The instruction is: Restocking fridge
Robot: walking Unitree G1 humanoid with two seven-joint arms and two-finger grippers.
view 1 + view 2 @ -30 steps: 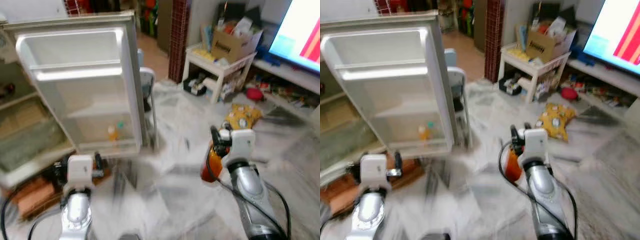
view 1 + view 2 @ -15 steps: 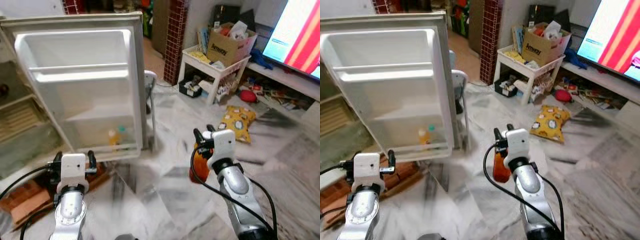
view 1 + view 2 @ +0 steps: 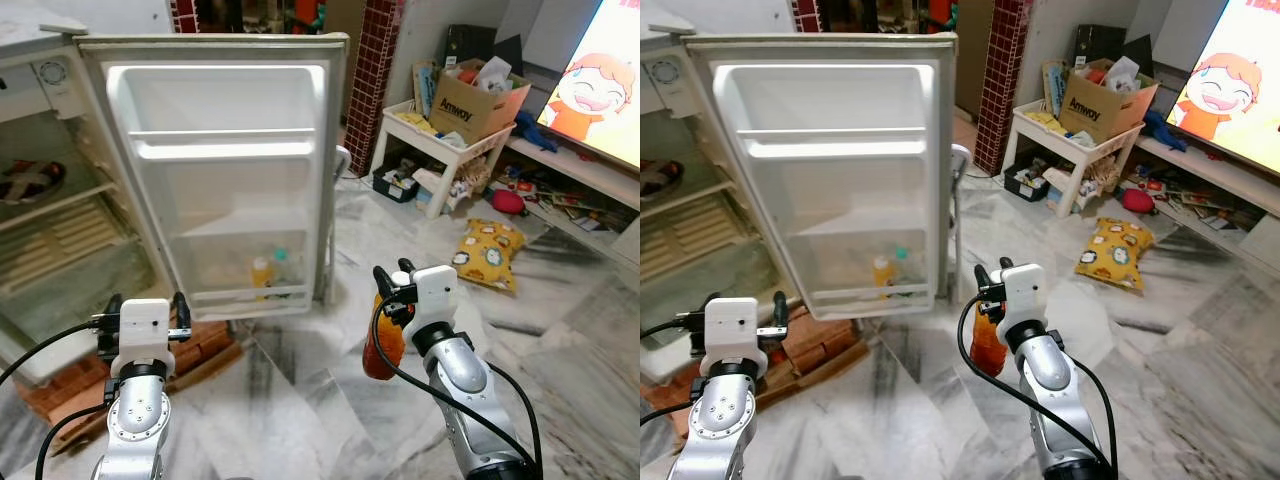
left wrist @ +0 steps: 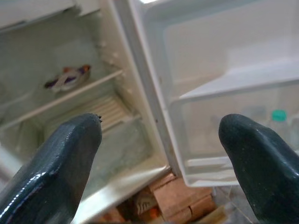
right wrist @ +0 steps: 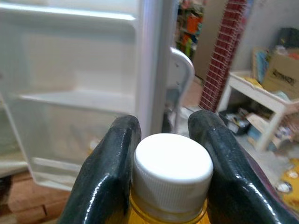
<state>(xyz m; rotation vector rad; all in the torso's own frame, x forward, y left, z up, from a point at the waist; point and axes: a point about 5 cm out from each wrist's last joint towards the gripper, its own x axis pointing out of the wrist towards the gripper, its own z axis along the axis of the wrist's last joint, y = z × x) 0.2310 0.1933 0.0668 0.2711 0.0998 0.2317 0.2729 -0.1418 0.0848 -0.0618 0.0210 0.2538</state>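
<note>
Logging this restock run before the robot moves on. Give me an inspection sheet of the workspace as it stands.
Surface: marble floor, bricks under the fridge.
Job's things: fridge door open, two small bottles in its lower shelf; orange bottle, white cap.
Clutter: yellow cushion, cardboard box on white table.
Grippers: right gripper shut on the orange bottle; left gripper open, empty.
Cables: black leads along both arms.
Surroundings: television on.

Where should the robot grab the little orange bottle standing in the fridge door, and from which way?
Probably by its neck, just under the cap. The small orange bottle stands upright in the fridge door's bottom rack, whose front rail hides its lower part, with a green-capped bottle right beside it. Coming from above with the open left gripper looks safest.
</note>
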